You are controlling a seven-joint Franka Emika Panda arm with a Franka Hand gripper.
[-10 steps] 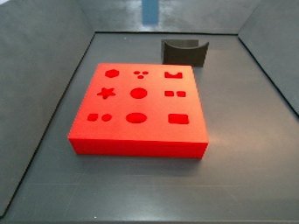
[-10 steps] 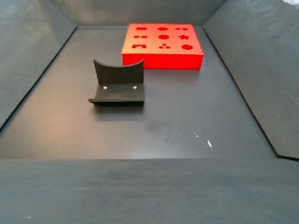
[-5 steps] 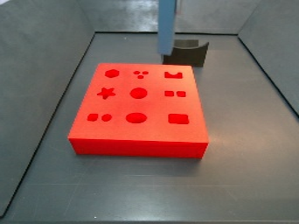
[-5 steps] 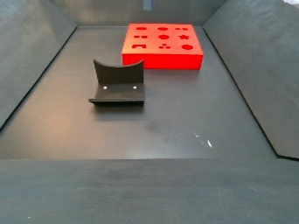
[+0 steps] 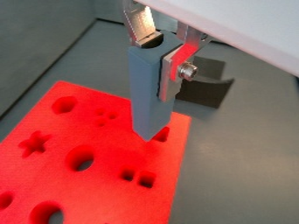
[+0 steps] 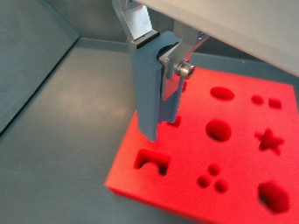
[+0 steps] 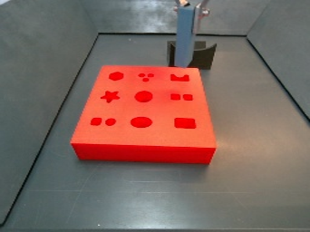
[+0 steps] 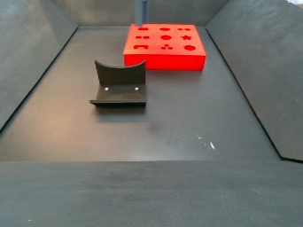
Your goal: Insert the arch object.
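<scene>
My gripper [image 5: 163, 44] is shut on a tall blue arch piece [image 5: 149, 87], held upright by its top, with the arch cut-out up between the fingers. Both show in a second wrist view, gripper [image 6: 159, 44] and piece [image 6: 152, 96]. The piece hangs above the red block [image 5: 82, 179], its lower end near the arch-shaped hole [image 6: 152, 160], which also shows half hidden behind the piece [image 5: 163, 135]. In a side view the gripper [image 7: 190, 7] holds the piece [image 7: 186, 41] over the block's [image 7: 145, 136] far edge, above the arch hole [image 7: 182, 80].
The dark fixture [image 7: 198, 56] stands on the floor just behind the block's far right corner, and in front of the block in a side view [image 8: 119, 85]. The red block [image 8: 166, 53] has several other shaped holes. Grey walls enclose the dark floor.
The gripper with the blue arch piece has come down into view and moved right, from the back middle to above the block's arch hole corner.
</scene>
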